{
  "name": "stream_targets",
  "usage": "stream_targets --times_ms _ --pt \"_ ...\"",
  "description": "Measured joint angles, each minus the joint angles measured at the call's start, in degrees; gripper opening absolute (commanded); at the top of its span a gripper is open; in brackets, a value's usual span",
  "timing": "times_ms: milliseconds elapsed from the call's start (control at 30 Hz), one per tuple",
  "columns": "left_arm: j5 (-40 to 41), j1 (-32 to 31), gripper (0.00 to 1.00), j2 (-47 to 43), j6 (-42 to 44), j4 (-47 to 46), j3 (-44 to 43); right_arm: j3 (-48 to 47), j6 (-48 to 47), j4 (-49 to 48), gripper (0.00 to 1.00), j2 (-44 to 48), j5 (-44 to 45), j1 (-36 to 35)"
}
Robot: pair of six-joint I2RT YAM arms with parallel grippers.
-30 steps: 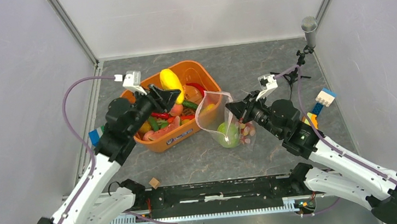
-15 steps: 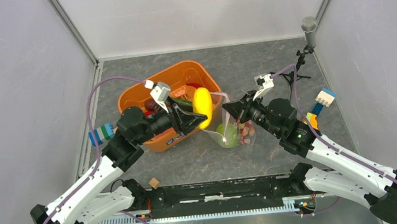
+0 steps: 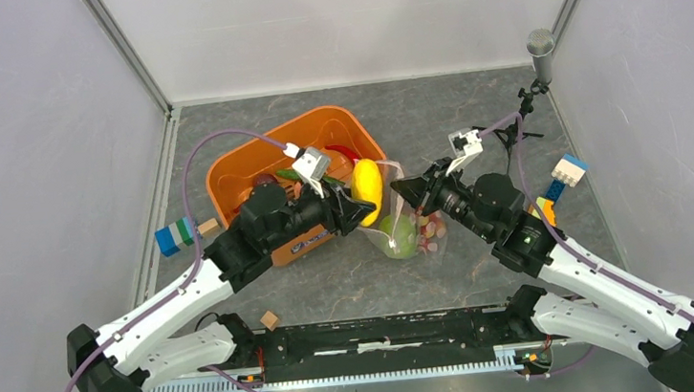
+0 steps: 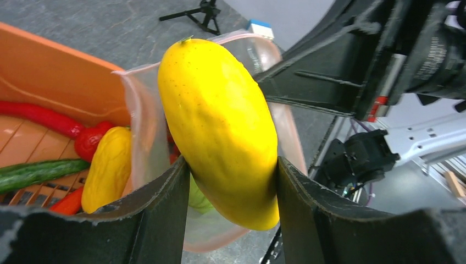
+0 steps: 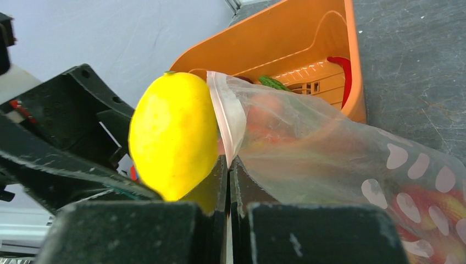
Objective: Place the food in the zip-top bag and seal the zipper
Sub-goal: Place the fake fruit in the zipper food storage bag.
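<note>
My left gripper point(image 3: 360, 211) is shut on a long yellow toy fruit point(image 3: 367, 188), also in the left wrist view point(image 4: 220, 126), holding it over the open mouth of the clear polka-dot zip-top bag point(image 3: 419, 232). My right gripper point(image 3: 400, 189) is shut on the bag's pink zipper strip point(image 5: 228, 118) and holds the mouth up. The green melon point(image 3: 400, 234) and small coloured pieces lie inside the bag point(image 5: 351, 159). The yellow fruit point(image 5: 173, 135) sits just left of the pinched rim in the right wrist view.
The orange tub point(image 3: 230, 169) left of the bag holds more toy food, with a red chilli point(image 4: 41, 116), a yellow piece point(image 4: 110, 168) and a green pod point(image 4: 33, 173). Building blocks lie at the left point(image 3: 172, 238) and right point(image 3: 567, 173). A small wooden cube point(image 3: 270, 320) lies near the front rail. A microphone stand point(image 3: 539, 53) stands back right.
My left arm has carried the yellow fruit from above the tub rightward to the bag's mouth. My right gripper has kept its hold on the bag's rim.
</note>
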State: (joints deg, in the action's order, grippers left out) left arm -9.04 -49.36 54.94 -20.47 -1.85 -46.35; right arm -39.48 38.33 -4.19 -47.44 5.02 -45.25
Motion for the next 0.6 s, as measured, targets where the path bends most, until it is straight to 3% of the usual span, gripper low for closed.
stream_targets --times_ms 233,467,600 --pt "2.5 -0.1 0.64 2.8 0.2 0.7 0.0 0.0 0.0 0.0 0.0 1.2 -0.6 0.0" --pt "1.3 -0.6 0.94 3.5 1.7 1.7 0.0 0.0 0.5 0.0 0.0 1.4 -1.1 0.0" --pt "1.3 -0.7 0.97 2.3 2.2 2.2 0.0 0.0 0.7 0.0 0.0 1.4 -1.1 0.0"
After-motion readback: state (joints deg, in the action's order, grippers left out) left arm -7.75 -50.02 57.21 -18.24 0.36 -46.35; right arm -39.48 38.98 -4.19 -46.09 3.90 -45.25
